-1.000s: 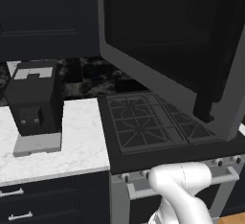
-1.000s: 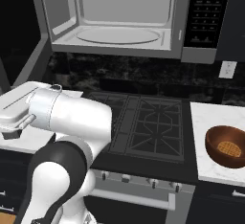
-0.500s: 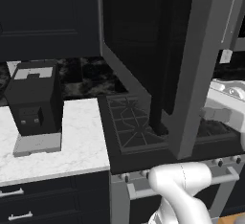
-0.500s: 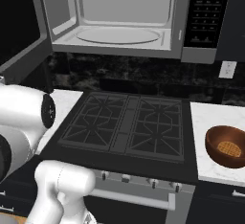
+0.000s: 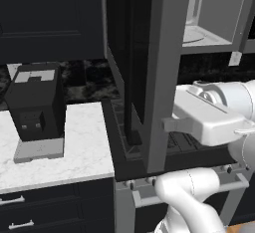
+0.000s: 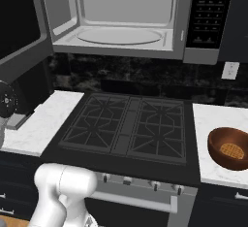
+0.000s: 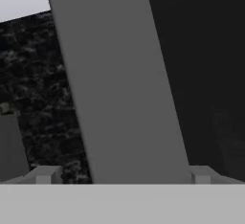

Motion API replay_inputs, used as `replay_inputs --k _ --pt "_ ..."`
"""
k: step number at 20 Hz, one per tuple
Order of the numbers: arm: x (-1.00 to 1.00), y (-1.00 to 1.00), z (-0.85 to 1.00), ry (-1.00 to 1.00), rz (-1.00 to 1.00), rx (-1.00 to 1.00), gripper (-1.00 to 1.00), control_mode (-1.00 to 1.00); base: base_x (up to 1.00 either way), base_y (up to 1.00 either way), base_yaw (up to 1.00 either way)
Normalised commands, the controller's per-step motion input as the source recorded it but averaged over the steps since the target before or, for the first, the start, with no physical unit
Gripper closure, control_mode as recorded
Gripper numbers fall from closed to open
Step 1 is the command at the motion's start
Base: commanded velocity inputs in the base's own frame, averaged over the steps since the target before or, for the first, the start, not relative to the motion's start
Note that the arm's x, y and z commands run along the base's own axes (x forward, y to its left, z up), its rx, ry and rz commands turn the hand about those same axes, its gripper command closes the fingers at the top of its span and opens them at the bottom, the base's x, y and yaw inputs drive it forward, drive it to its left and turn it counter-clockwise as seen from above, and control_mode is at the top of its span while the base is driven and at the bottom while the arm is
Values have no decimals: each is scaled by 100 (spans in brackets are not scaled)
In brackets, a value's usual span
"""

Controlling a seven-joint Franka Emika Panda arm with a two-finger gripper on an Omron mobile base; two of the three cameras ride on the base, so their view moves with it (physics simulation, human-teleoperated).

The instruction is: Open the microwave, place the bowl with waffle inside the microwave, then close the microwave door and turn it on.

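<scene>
Standing wide open: microwave [image 6: 131, 20] above the stove [image 6: 128, 126], its door [image 5: 149, 67] swung out to the left, grey edge facing near. Spreading apart, fingers [image 7: 45, 175] straddling that door edge, not clamping it. Sitting on the right bench [image 6: 213, 124]: bowl [image 6: 228, 148] holding the waffle [image 6: 231, 150]. Resting on the left bench: coffee machine [image 5: 35, 110].

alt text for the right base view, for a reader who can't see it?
An open microwave shows its pale cavity and round turntable above a black gas stove. A reddish-brown bowl holding a waffle sits on the white counter to the stove's right.
</scene>
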Motion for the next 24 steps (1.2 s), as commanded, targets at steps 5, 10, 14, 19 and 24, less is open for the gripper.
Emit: replay_inputs --k 5,10,14,19,24 --pt "-33 61 0 0 -4 -10 -100 -100 0 0 0" --pt "-81 -1 0 -15 -8 3 -100 -100 0 0 0" --pt "-66 0 0 -27 -12 7 -100 -100 0 0 0" --pt "-35 -7 -7 -29 -18 8 -100 -100 0 0 0" --pt "-1 -18 -3 -31 -32 6 -100 -100 0 0 0"
